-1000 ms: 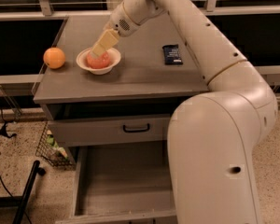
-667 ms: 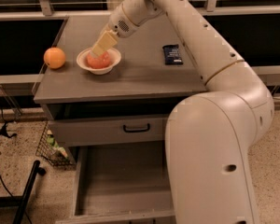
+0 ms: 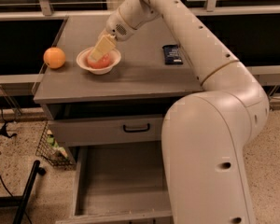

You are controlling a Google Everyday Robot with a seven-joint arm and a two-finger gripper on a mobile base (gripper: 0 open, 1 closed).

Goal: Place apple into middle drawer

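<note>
The end effector (image 3: 95,56) dips into the bowl (image 3: 82,60) and covers the upper part of the apple (image 3: 105,62). The robot's body (image 3: 210,162) hides the right side of the middle drawer (image 3: 116,181), and the lower edge cuts off its front. The label on the dark packet (image 3: 171,54) is too small to read.

The robot wears smooth off-white plastic shells throughout: a bulky rounded column (image 3: 210,162) with small dark round holes, and a long tubular arm (image 3: 191,36) dotted with tiny dark specks, with a thin seam ring at its elbow. The bulbous wrist housing (image 3: 126,20) has a small perforated patch. The pale yellow wedge-shaped gripper (image 3: 95,55) is down in the white round bowl (image 3: 100,70) on the grey table (image 3: 140,73).
</note>
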